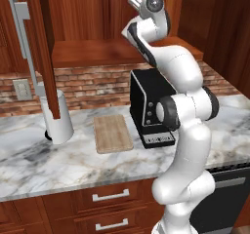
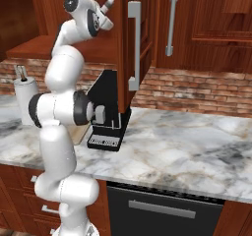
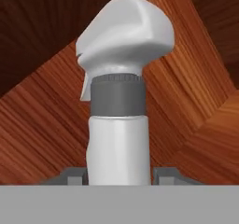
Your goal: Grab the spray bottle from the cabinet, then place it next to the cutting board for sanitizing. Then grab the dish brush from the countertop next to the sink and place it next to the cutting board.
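Spray bottle (image 3: 119, 143): smooth pale plastic cylinder, dark grey ribbed collar, rounded white trigger head; held tilted, lifted off the shelf of the reddish wood-grain cabinet (image 3: 42, 125).
Pincer (image 3: 119, 175): partly open, a dark fingertip (image 3: 72, 175) on either side of the bottle's body, gripping it.
Cutting board (image 1: 112, 133): flat tan wood, on the veined marble worktop (image 1: 58, 165).

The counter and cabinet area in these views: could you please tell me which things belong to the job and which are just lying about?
Part of the job:
- spray bottle, between the pincer fingers
- cabinet, door open
- cutting board
- countertop

Just lying about:
- coffee machine
- paper-towel roll
- wall socket
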Robot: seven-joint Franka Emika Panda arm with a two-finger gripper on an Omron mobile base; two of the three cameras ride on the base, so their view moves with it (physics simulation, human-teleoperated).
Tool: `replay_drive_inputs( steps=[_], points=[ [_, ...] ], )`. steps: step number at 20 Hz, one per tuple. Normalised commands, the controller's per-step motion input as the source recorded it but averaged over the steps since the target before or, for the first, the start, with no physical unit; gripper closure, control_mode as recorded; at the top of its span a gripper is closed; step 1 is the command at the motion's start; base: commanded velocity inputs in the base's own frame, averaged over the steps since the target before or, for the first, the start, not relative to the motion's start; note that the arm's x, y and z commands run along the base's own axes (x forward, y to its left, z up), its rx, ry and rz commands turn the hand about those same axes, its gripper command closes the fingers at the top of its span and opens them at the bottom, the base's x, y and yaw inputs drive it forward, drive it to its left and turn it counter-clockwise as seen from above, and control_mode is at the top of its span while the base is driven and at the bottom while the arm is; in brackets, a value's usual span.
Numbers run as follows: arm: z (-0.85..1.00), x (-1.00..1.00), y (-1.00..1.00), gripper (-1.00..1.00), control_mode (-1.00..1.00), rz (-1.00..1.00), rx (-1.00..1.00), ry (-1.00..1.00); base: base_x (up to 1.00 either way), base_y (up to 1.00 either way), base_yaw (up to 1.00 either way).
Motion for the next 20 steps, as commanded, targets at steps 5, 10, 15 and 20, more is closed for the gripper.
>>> replay_drive_inputs(
  steps=[5,10,15,20],
  points=[
    [-0.04,-1.00,-0.24,1.00,-1.00,-0.15,0.13,0.00,0.00,0.00,0.00],
    [-0.46,-1.00,-0.30,1.00,-1.00,-0.10,0.10,-0.07,0.00,0.00,0.00],
    [-0.38,-1.00,-0.07,1.00,-1.00,-0.08,0.09,-0.14,0.00,0.00,0.00],
    [-0.04,-1.00,-0.03,1.00,-1.00,-0.02,0.03,-0.04,0.00,0.00,0.00]
  ],
)
